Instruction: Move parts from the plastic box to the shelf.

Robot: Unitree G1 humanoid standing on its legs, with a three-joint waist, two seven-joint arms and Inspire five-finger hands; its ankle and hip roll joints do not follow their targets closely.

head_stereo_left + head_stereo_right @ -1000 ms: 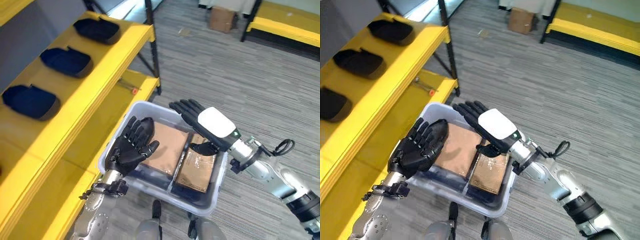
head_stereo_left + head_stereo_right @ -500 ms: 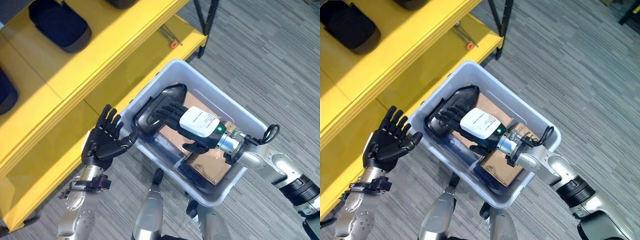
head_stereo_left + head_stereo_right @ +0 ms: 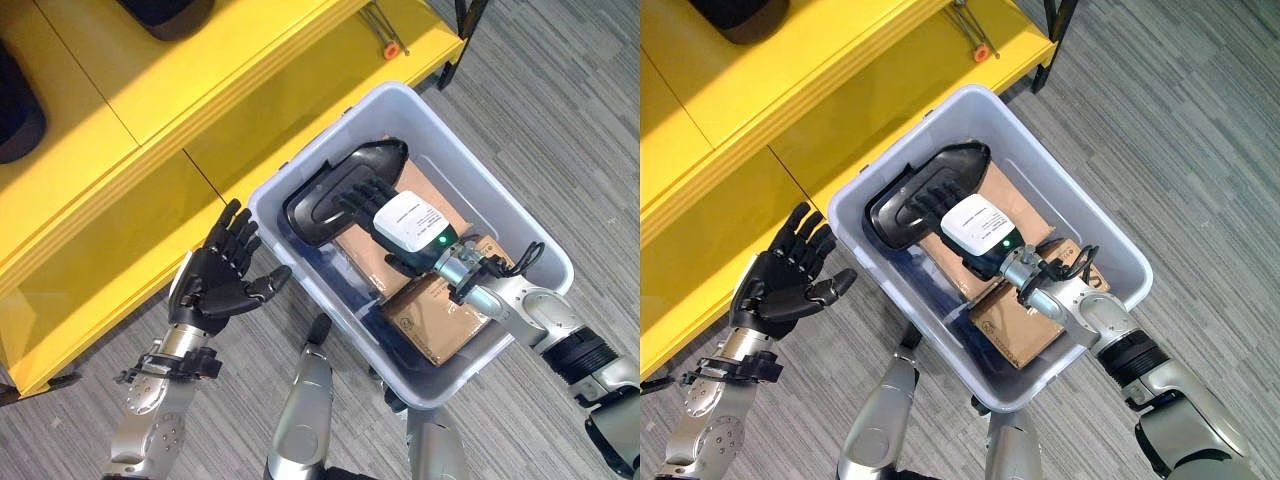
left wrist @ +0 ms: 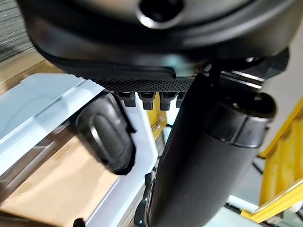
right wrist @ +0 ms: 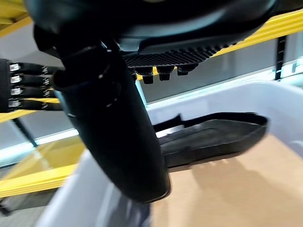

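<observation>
shelf (image 3: 150,150) beside plastic box (image 3: 520,235)

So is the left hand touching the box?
Apart. In the left eye view the left hand hovers open outside the box, with grey floor showing between its thumb and the wall.
</observation>
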